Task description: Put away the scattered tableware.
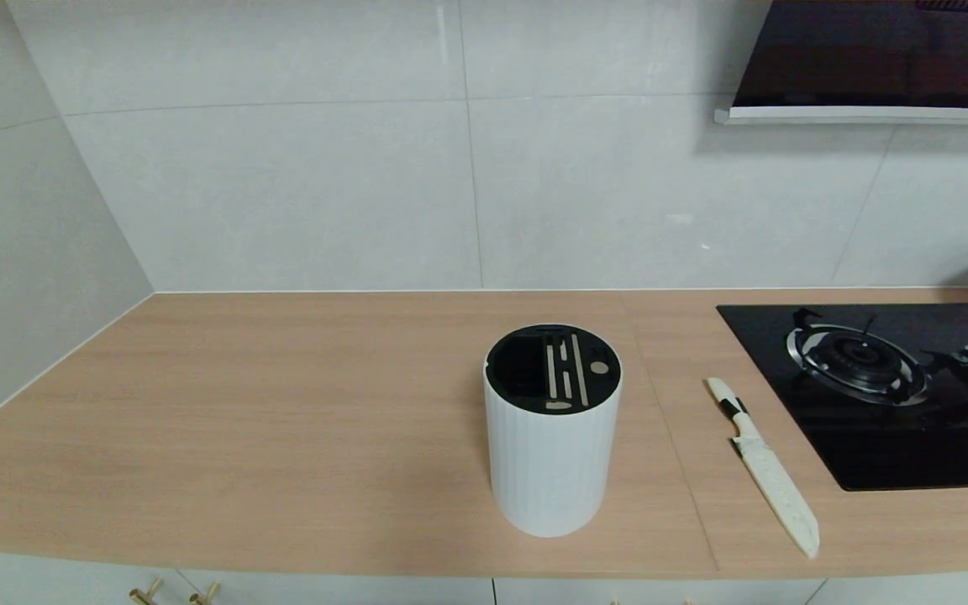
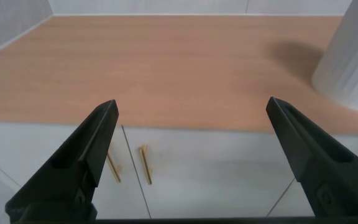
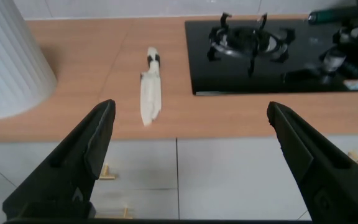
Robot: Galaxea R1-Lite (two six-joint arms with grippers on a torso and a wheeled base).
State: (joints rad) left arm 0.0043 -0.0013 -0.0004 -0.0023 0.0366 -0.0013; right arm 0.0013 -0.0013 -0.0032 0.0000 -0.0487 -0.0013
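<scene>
White ribbed cylindrical holder with black slotted top [image 1: 551, 445] is standing upright on the light wooden countertop [image 1: 282, 403]. White speckled knife [image 1: 765, 470] is lying flat between it and the black glass gas hob [image 1: 870, 403], touching neither, blade tip toward the counter's front edge. Left gripper [image 2: 191, 106] and right gripper [image 3: 190, 107] are hanging off the front edge, jaws spread wide, gripping nothing.

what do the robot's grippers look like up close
Both look alike. The left gripper and the right gripper are each matte black, with two long fingers shaped like flat wedges that narrow to blunt tips. Their surfaces are plain, with bevelled edges and no markings.
</scene>
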